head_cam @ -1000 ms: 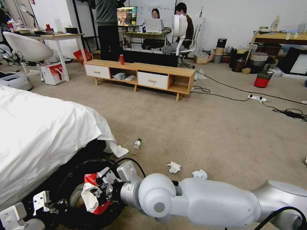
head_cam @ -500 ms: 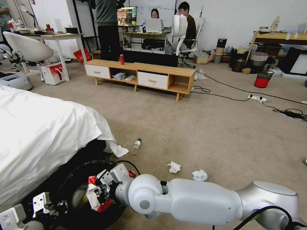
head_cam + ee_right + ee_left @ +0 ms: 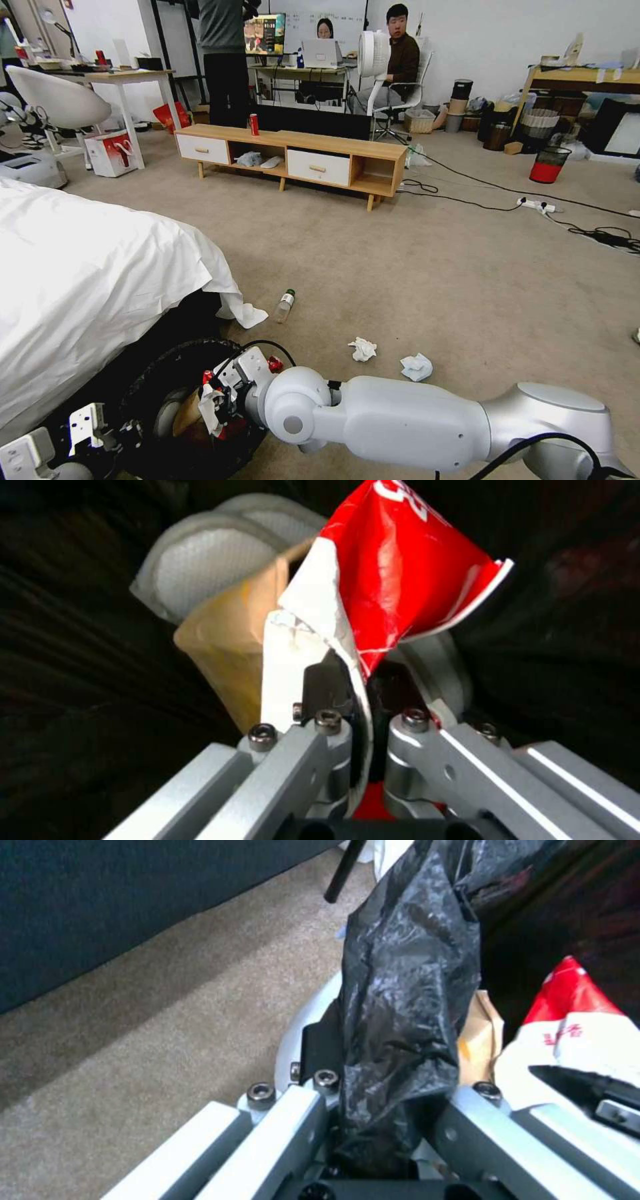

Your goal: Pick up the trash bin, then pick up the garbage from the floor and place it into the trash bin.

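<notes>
Reaching into the round trash bin lined with crinkled black plastic (image 3: 160, 373), the right gripper (image 3: 357, 682) clenched a red-and-white crumpled packet (image 3: 400, 575), while the left gripper (image 3: 387, 1090) pinched the bin's bagged edge beside the white-sheeted bed (image 3: 87, 267). Two crumpled white tissues (image 3: 363, 349) and a clear green-capped bottle (image 3: 285, 306) lay on the beige carpet (image 3: 427, 267) before a low wooden cabinet (image 3: 293, 157).

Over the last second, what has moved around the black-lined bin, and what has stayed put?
The right gripper, shut on the red-and-white packet, has sunk deeper into the black-lined trash bin. The left gripper stays clamped on the bin's rim. The bottle and tissues lie unmoved.
</notes>
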### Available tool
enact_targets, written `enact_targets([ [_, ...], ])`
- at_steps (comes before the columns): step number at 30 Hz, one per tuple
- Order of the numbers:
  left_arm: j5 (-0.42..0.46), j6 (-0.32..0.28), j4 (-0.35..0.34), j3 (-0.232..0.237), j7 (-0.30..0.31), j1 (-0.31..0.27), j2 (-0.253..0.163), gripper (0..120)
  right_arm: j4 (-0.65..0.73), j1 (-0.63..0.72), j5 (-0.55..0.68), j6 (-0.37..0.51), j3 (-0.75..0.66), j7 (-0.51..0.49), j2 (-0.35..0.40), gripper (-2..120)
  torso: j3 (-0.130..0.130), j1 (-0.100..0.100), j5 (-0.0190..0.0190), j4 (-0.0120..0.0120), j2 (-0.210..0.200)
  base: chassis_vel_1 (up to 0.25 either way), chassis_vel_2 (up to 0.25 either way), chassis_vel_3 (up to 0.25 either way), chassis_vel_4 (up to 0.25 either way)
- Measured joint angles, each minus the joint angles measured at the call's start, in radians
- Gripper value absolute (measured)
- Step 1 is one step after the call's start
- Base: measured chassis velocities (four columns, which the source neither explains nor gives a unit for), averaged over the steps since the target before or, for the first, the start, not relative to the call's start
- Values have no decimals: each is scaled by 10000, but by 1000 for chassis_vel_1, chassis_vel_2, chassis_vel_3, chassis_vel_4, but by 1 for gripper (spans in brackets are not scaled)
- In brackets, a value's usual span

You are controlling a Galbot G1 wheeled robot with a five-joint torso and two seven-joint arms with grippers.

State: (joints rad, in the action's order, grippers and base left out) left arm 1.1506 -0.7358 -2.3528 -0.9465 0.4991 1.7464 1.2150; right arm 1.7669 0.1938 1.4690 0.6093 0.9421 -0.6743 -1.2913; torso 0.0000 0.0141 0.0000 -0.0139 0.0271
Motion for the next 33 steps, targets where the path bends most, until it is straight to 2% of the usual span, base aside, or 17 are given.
enact_targets([
  [14,-109,1,122,51,-58,-60,-13,1,-270,191,-168,-38,116,-115,-88,1,0,0,0,0,0,0,0,0,0],
  [15,-118,2,147,54,-74,-82,-29,1,-179,179,-169,-43,73,-158,-48,7,0,0,0,0,0,0,0,0,0],
  [16,-118,2,147,54,-74,-82,-29,1,-179,179,-169,-43,73,-158,-48,7,0,0,0,0,0,0,0,0,0],
  [17,-132,6,187,66,-83,-121,-43,1,-33,165,-168,-61,-6,-212,-4,14,0,0,0,0,0,0,0,0,0],
  [18,-132,6,187,66,-83,-121,-43,1,-33,165,-168,-61,-6,-212,-4,14,0,0,0,0,0,0,0,0,0],
  [20,-147,9,226,96,-84,-166,-50,1,169,132,-105,-61,-88,-331,58,25,0,0,0,0,0,0,0,0,0],
  [23,-150,9,245,117,-88,-199,-54,1,286,111,-77,-55,-138,-405,110,31,0,0,0,0,0,0,0,0,0],
  [25,-149,9,262,136,-124,-227,-59,1,398,101,-25,-40,-201,-486,184,41,0,0,0,-1,0,0,0,0,0],
  [26,-149,9,262,136,-124,-227,-59,1,398,101,-25,-40,-201,-486,184,41,0,0,0,-1,0,0,0,0,0],
  [28,-146,9,273,139,-136,-229,-67,1,545,98,26,-9,-272,-573,273,54,0,-1,0,0,0,0,0,0,0],
  [31,-145,9,273,139,-138,-229,-69,1,606,92,49,4,-298,-617,292,61,0,0,1,0,0,0,0,0,0],
  [32,-145,9,275,139,-137,-226,-70,1,655,82,59,12,-319,-658,299,70,0,0,0,0,0,0,0,0,0],
  [33,-145,9,275,139,-137,-226,-70,1,655,82,59,12,-319,-658,299,70,0,0,0,0,0,0,0,0,0],
])
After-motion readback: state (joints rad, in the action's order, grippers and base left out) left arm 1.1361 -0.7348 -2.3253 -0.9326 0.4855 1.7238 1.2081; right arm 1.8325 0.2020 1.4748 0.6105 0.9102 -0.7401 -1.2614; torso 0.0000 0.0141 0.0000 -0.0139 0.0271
